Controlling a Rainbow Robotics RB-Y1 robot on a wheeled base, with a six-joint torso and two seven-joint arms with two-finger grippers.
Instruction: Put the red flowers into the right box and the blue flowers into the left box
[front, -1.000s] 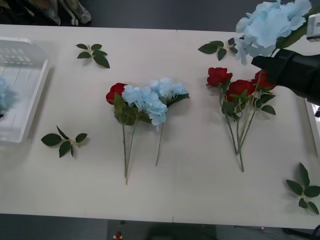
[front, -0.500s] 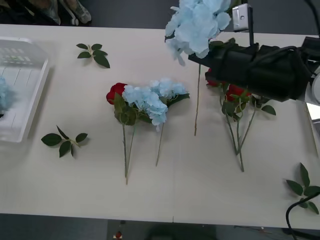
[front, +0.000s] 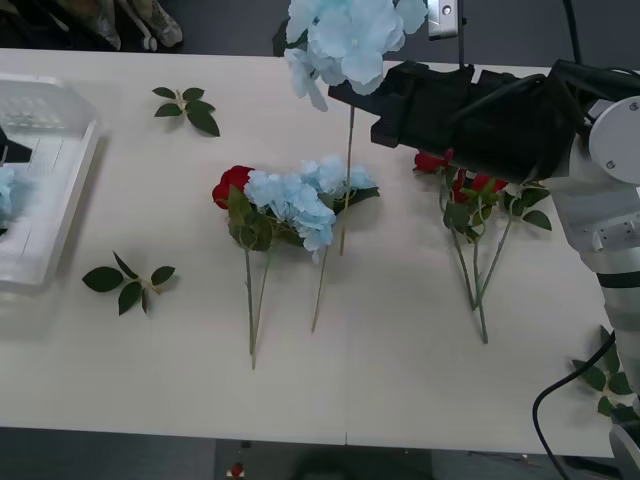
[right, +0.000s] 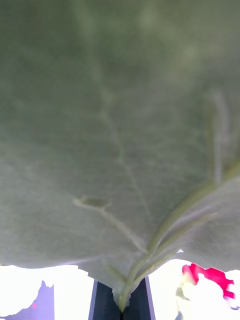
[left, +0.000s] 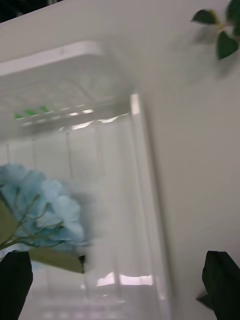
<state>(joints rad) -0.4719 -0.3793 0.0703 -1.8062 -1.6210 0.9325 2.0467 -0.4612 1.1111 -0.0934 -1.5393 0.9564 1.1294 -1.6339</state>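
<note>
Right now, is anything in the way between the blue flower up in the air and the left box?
Nothing visible blocks it. The blue flower hangs above the table, held by the right gripper. Toward the left box lies only a flat leaf sprig.

The right arm (front: 600, 200) has white rounded joint housings, a bulky black wrist section wrapped in black cables, and a black end effector (front: 350, 95).

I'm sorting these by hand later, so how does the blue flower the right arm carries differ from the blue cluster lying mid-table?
The carried blue flower hangs in the air from the right gripper, its stem pointing down; the mid-table blue flowers lie flat. The carried one is alone; the lying ones sit bunched against a red rose. Both are pale blue and fluffy, on thin green stems.
</note>
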